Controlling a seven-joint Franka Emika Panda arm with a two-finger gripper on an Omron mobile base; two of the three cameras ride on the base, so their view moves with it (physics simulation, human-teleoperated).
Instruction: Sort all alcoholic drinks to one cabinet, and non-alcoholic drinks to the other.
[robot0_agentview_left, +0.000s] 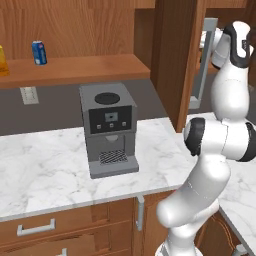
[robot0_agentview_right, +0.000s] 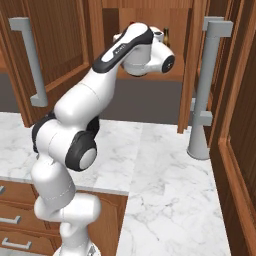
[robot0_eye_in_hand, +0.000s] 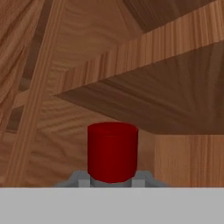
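Now the gripper (robot0_agentview_right: 161, 36) clenches the grey bottle's red cap (robot0_eye_in_hand: 113, 151) inside the cabinet (tight up there); it could bump the shelf (robot0_eye_in_hand: 166, 100) and tip.

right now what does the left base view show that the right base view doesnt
Left base view alone: a grey coffee machine on the marble counter, a blue soda can on the open cabinet shelf, a yellow-orange carton at the picture's left edge, and a wall outlet.
Right base view alone: the arm's hand reaching into the other open cabinet, where a brown bottle stands on the shelf, with a bit of red cap behind the arm.
Both: the white arm, the marble counter and a tall grey door handle.
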